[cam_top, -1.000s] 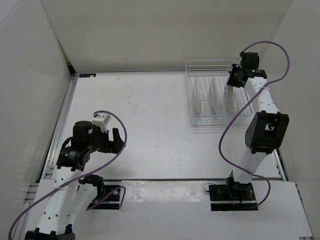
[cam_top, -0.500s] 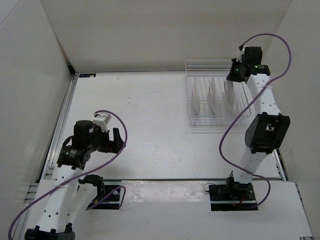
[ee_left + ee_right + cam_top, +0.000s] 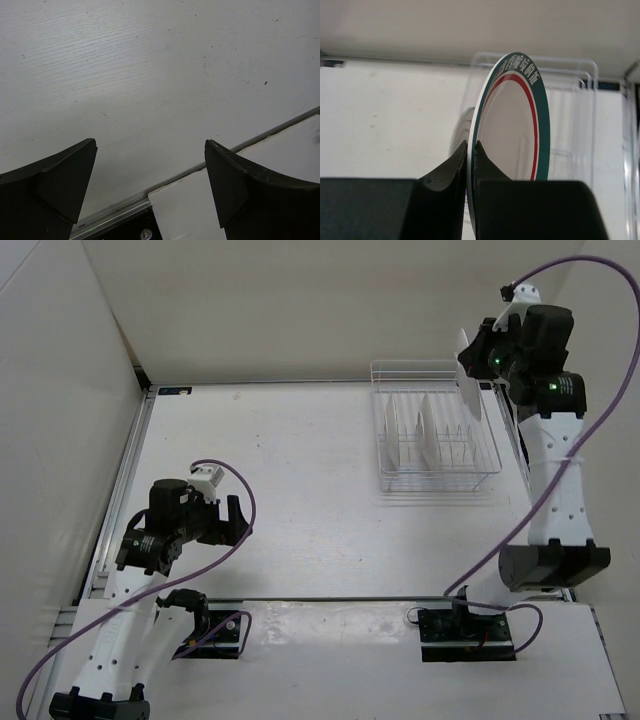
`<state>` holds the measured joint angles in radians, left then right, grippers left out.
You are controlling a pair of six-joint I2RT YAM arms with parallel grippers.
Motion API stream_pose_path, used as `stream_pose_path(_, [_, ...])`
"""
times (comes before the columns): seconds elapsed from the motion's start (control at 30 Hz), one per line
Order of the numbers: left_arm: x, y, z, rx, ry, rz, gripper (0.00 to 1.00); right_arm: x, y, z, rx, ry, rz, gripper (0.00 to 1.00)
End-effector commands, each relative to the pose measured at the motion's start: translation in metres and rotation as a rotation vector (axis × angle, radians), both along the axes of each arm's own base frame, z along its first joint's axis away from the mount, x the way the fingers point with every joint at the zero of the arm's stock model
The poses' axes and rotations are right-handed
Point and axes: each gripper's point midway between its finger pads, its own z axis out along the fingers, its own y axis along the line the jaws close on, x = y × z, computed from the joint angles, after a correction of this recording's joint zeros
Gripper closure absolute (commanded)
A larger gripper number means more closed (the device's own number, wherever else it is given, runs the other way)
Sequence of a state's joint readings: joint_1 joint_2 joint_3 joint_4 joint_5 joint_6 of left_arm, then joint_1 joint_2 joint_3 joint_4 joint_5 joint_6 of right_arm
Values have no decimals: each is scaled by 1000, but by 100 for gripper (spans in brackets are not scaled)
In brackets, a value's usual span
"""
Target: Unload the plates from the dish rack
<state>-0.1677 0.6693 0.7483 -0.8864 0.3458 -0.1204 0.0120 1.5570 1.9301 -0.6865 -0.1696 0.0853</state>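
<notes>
plain white walls (image 3: 300, 300) enclose a speckled white table (image 3: 290, 490), seemingly evenly lit.

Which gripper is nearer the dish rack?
Right. The right gripper, holding the green-rimmed plate, hovers over the dish rack's far right corner; the left gripper is far off, near-left.

the right arm (image 3: 560, 470) stands stretched tall, wrist high, the right gripper (image 3: 471, 150) with fingers pinched on the rim of a ringed plate (image 3: 512, 130). the left arm (image 3: 130, 625) sits folded low, the left gripper (image 3: 150, 150) with fingers spread wide, angled down.
</notes>
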Motion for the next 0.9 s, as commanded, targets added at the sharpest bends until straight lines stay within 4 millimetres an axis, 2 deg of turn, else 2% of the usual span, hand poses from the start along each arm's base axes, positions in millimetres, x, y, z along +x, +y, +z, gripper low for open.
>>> stream_pose_path(0.0, [1, -4, 7, -15, -24, -21, 0, -40, 51, 75, 59, -190, 189, 100])
stream_pose_path(0.03, [1, -4, 6, -14, -21, -22, 0, -49, 75, 76, 75, -187, 268, 100])
stream_pose_path(0.1, [1, -4, 7, -15, -23, -23, 0, -62, 93, 77, 95, -180, 323, 100])
stream_pose_path(0.13, [0, -4, 7, -16, -24, -22, 0, -74, 123, 66, 107, -147, 407, 100])
stream_pose_path(0.2, [0, -4, 7, -15, -26, -21, 0, -89, 145, 62, 94, -146, 477, 100])
stream_pose_path(0.23, [-1, -4, 7, -15, -28, -19, 0, -96, 166, 44, 64, -118, 518, 100])
stream_pose_path(0.3, [0, -3, 6, -10, -30, -17, 0, -122, 214, 26, -16, -111, 636, 100])
stream_pose_path(0.33, [0, -2, 6, -8, -28, -14, 0, -122, 222, -3, -68, -45, 627, 100])
stream_pose_path(0.4, [0, -2, 7, -9, -29, -12, 0, -141, 253, -34, -177, -14, 687, 100])
stream_pose_path(0.43, [1, -1, 7, -5, -32, -6, 0, -142, 259, -69, -233, 46, 696, 100])
stream_pose_path(0.5, [0, -1, 6, -1, -29, -9, 0, -145, 268, -90, -308, 49, 656, 100])
stream_pose_path(0.53, [0, 1, 6, 5, -27, 3, 0, -147, 271, -123, -342, 101, 655, 100])
stream_pose_path(0.57, [0, 0, 6, 1, -29, 0, 0, -150, 280, -129, -350, 87, 650, 100])
stream_pose_path(0.6, [-1, 1, 6, 5, -28, -1, 0, -151, 282, -151, -378, 122, 647, 100])
stream_pose_path(0.67, [0, 2, 6, 5, -31, 6, 0, -149, 285, -167, -417, 126, 603, 100])
stream_pose_path(0.7, [-1, 1, 6, 6, -32, 4, 0, -152, 291, -182, -447, 145, 607, 100])
stream_pose_path(0.77, [-1, 0, 6, 1, -30, -2, 0, -146, 291, -208, -520, 178, 525, 100])
stream_pose_path(0.87, [-1, -1, 5, -1, -23, -5, 0, -144, 298, -230, -577, 175, 474, 100])
